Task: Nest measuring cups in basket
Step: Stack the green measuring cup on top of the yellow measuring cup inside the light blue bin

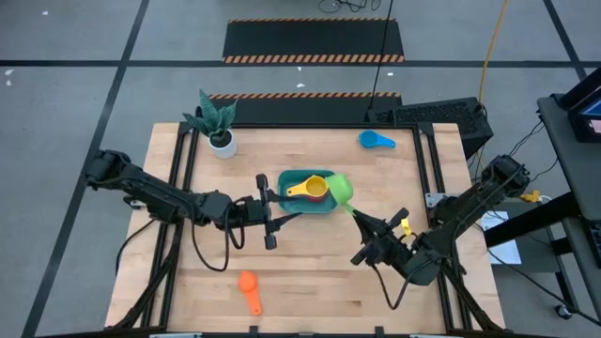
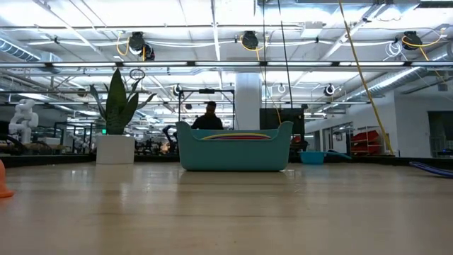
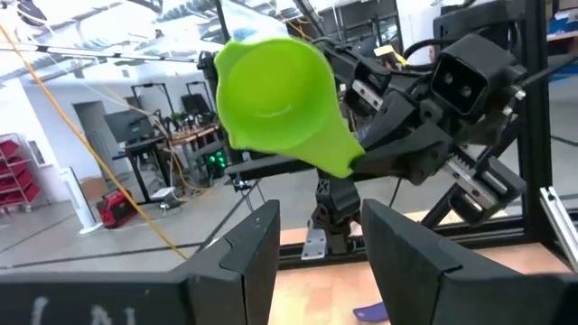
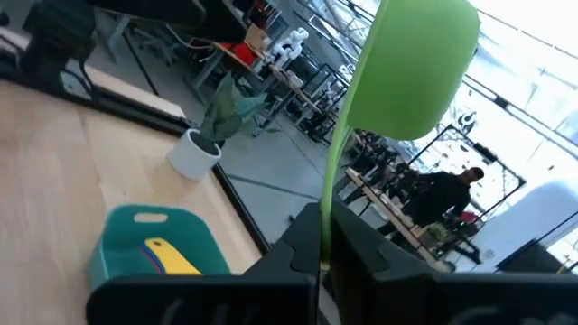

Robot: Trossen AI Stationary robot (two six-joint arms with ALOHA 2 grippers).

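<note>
The teal basket [image 1: 299, 177] [image 2: 233, 149] [image 4: 149, 236] stands mid-table with a yellow cup [image 1: 307, 189] and a red cup [image 1: 320, 195] in it. A green cup [image 1: 340, 191] [image 3: 271, 90] hangs in the air at the basket's right end, with my right gripper [image 1: 361, 220] [image 4: 325, 257] shut on it. My left gripper [image 1: 280, 208] [image 3: 321, 244] is open at the basket's near left, holding nothing and facing the green cup. A light blue cup [image 1: 377, 140] lies at the far right. An orange cup [image 1: 249, 291] lies near the front edge. My right gripper pinches the green cup's flat handle [image 4: 330, 212] between its two fingers. The fingers come about level from the table's near right, and the handle runs on beyond them. The bowl [image 4: 415, 63] stands past the fingertips, lifted clear of table and basket.
A white pot with a green plant [image 1: 218, 127] [image 2: 117, 120] stands at the far left of the table. Black frame rails [image 1: 427, 178] run along the table's left and right sides. A person [image 2: 209, 117] shows in the room behind the basket.
</note>
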